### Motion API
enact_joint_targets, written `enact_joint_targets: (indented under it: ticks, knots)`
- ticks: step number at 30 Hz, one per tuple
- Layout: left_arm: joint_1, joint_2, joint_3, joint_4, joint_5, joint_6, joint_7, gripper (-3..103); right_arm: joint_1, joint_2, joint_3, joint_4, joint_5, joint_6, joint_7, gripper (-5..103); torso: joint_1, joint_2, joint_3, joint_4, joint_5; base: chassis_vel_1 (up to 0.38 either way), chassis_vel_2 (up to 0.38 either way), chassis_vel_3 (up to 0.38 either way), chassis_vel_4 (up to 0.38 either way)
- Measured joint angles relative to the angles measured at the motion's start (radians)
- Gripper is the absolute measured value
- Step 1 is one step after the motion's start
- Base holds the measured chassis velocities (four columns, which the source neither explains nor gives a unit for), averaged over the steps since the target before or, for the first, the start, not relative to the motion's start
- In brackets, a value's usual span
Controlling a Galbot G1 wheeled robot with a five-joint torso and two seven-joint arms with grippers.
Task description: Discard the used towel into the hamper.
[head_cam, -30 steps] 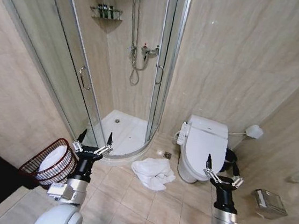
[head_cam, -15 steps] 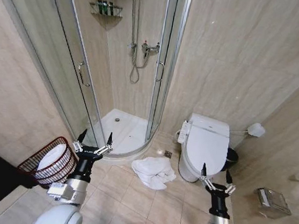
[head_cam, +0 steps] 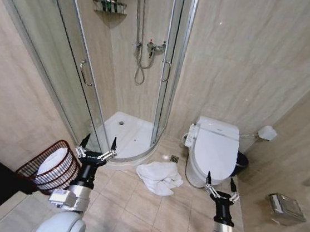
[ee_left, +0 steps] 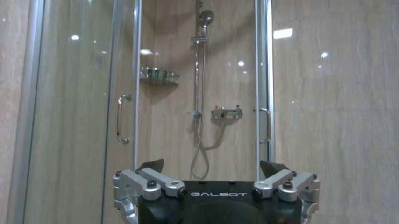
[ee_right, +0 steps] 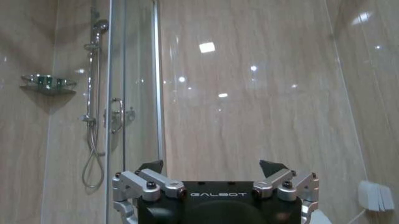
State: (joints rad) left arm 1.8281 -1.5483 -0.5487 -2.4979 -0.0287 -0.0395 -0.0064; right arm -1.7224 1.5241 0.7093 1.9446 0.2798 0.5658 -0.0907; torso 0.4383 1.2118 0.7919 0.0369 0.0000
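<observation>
"GALBOT" stands on the left gripper [ee_left: 212, 165] and right gripper [ee_right: 212, 165].

a curved glass shower enclosure [head_cam: 87, 69] is seen in the corner of a beige-tiled bathroom, its white shower tray [head_cam: 125, 135] visible through the gap in the doors. a shower hose [head_cam: 141, 64] is hung beside the mixer valve [head_cam: 156, 47], and small bottles are kept on a wire corner shelf [head_cam: 110, 5]. a white toilet [head_cam: 214, 151] with its lid closed is set against the wall, a dark bin [head_cam: 241, 162] just beside it.
</observation>
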Motion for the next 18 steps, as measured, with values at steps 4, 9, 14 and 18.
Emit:
enact_joint_targets:
  ticks: [4,9,14,18]
  knots:
    - [0.000,0.000,0.000,0.000,0.000,0.000,0.000,100,0.005,0.003,-0.008,0.020,-0.003,-0.038,0.020,100,-0.009,-0.021,-0.012,0.0000,0.0000,0.000,0.000,0.000,0.000]
    - [0.000,0.000,0.000,0.000,0.000,0.000,0.000,100,0.014,0.007,-0.013,0.028,-0.004,-0.051,0.031,100,-0.019,-0.041,-0.022,0.0000,0.0000,0.000,0.000,0.000,0.000]
    - [0.000,0.000,0.000,0.000,0.000,0.000,0.000,100,0.022,0.005,-0.012,0.028,-0.008,-0.037,0.030,100,-0.032,-0.071,-0.039,0.0000,0.0000,0.000,0.000,0.000,0.000]
    - [0.000,0.000,0.000,0.000,0.000,0.000,0.000,100,0.022,0.005,-0.010,0.028,-0.011,-0.022,0.041,100,-0.041,-0.091,-0.050,0.0000,0.0000,0.000,0.000,0.000,0.000]
